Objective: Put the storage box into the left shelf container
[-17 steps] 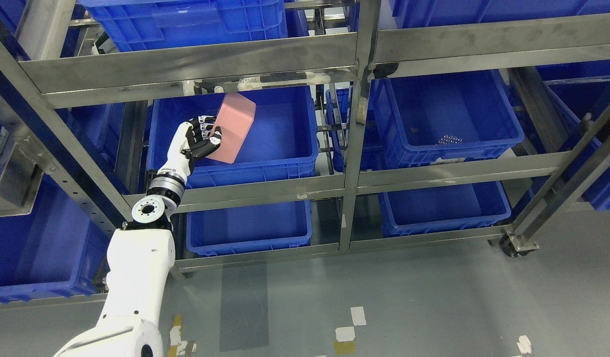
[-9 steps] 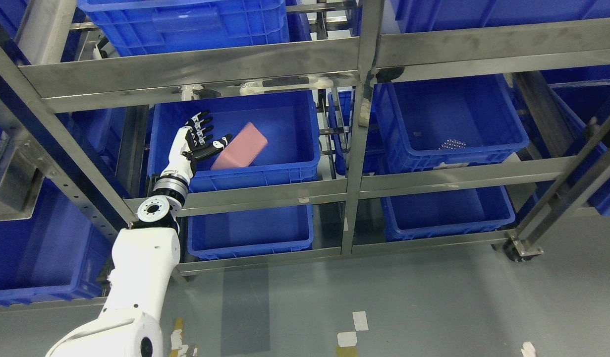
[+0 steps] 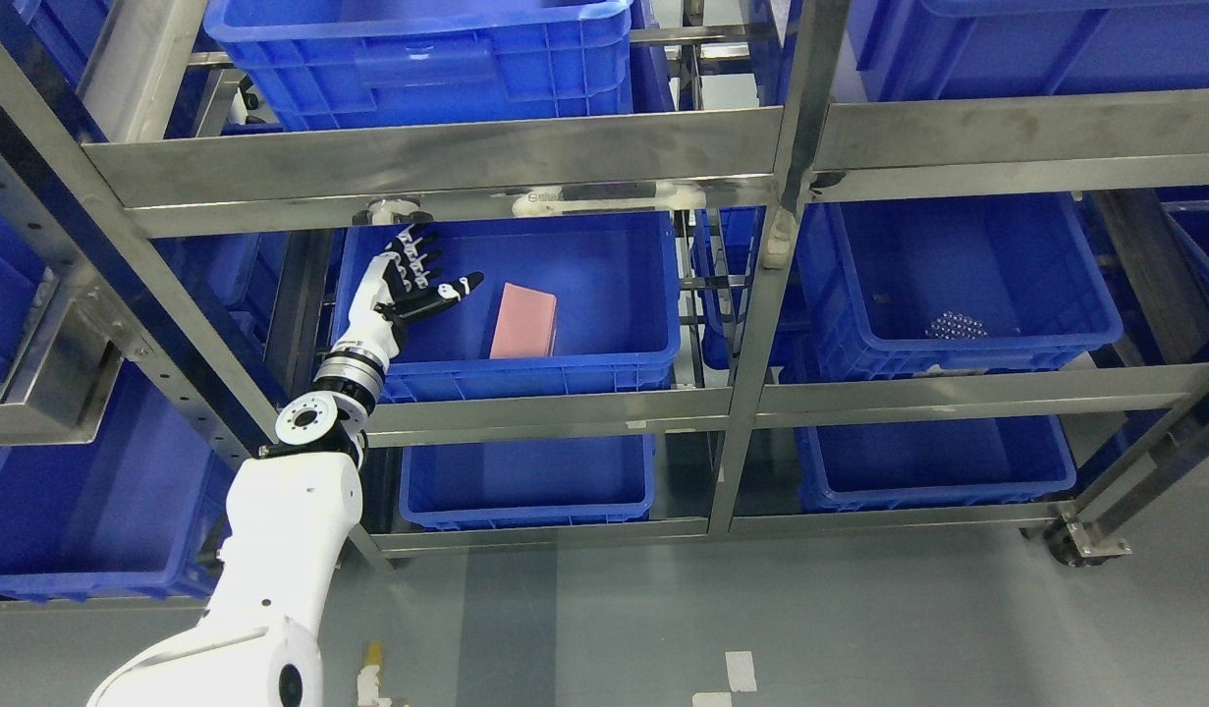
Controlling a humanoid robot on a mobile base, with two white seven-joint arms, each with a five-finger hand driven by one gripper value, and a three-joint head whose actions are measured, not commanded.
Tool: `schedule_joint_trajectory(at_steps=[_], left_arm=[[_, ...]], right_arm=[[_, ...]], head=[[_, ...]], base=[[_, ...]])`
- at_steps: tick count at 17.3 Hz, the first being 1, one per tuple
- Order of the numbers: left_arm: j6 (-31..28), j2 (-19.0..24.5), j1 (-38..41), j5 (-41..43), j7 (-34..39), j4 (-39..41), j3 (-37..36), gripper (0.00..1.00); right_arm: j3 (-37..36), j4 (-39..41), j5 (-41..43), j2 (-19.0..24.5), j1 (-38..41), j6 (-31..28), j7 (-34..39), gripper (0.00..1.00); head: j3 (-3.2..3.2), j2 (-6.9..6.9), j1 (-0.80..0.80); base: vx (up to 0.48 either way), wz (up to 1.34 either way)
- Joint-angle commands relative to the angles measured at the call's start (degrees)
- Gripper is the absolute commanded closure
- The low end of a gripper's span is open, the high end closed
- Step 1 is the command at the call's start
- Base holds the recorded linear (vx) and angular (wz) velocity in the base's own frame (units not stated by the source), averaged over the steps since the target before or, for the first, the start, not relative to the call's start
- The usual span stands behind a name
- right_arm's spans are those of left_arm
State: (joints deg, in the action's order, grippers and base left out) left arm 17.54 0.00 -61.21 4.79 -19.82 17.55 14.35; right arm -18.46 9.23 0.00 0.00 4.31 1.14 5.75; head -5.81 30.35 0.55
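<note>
The pink storage box (image 3: 523,321) lies flat on the floor of the left shelf container (image 3: 604,365), a blue bin on the middle tier of the steel rack (image 3: 437,162). The left hand (image 3: 412,285) hovers over the bin's left side, fingers (image 3: 464,286) spread wide, holding nothing, apart from the box. A horizontal rail crosses just above the hand. The neighbouring blue bin (image 3: 967,358) holds a small cluster of metallic parts (image 3: 956,325).

The left arm (image 3: 285,530) wears a glossy white shell, with a ribbed silver wrist ring, round bolted joint cap, and black-and-white fingered robot hand (image 3: 408,285).
</note>
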Motion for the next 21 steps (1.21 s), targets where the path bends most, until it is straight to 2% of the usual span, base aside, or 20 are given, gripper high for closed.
schedule_joint_trajectory(at_steps=[1, 4, 7, 10, 13, 16, 19, 21], left_arm=[[-0.3, 1.0, 0.4, -2.8, -11.3, -1.2, -2.4, 0.01], [0.3, 1.0, 1.4, -2.6, -18.0, -0.9, -3.1, 0.01], [0.4, 1.0, 6.4, -2.8, -32.1, 5.1, -4.1, 0.01], [0.4, 1.0, 13.9, -6.5, -39.8, 19.3, -7.4, 0.01], [0.3, 1.0, 20.7, -8.9, -39.3, 34.2, -9.7, 0.01], [0.2, 1.0, 22.5, -14.0, -32.2, 46.0, -9.6, 0.01], [-0.1, 1.0, 22.6, -15.5, -14.6, 56.8, -11.3, 0.01], [0.0, 1.0, 25.0, -15.6, -1.3, 63.5, -16.0, 0.01]], right_arm=[[0.0, 0.0, -0.4, -1.0, 0.0, 0.0, 19.6, 0.0], [0.0, 0.0, -0.4, -1.0, 0.0, 0.0, 19.6, 0.0], [0.0, 0.0, -0.4, -1.0, 0.0, 0.0, 19.6, 0.0], [0.0, 0.0, -0.4, -1.0, 0.0, 0.0, 19.6, 0.0], [0.0, 0.0, -0.4, -1.0, 0.0, 0.0, 19.6, 0.0], [0.0, 0.0, -0.4, -1.0, 0.0, 0.0, 19.6, 0.0], [0.0, 0.0, -0.4, -1.0, 0.0, 0.0, 19.6, 0.0], [0.0, 0.0, -0.4, -1.0, 0.0, 0.0, 19.6, 0.0]], head=[[0.0, 0.0, 0.0], [0.0, 0.0, 0.0], [0.0, 0.0, 0.0], [0.0, 0.0, 0.0], [0.0, 0.0, 0.0], [0.0, 0.0, 0.0], [0.0, 0.0, 0.0], [0.0, 0.0, 0.0]], base=[[0.092, 0.06], [0.055, 0.01], [0.018, 0.01], [-0.004, 0.0], [-0.004, 0.0], [0.0, 0.0], [0.0, 0.0], [0.0, 0.0]])
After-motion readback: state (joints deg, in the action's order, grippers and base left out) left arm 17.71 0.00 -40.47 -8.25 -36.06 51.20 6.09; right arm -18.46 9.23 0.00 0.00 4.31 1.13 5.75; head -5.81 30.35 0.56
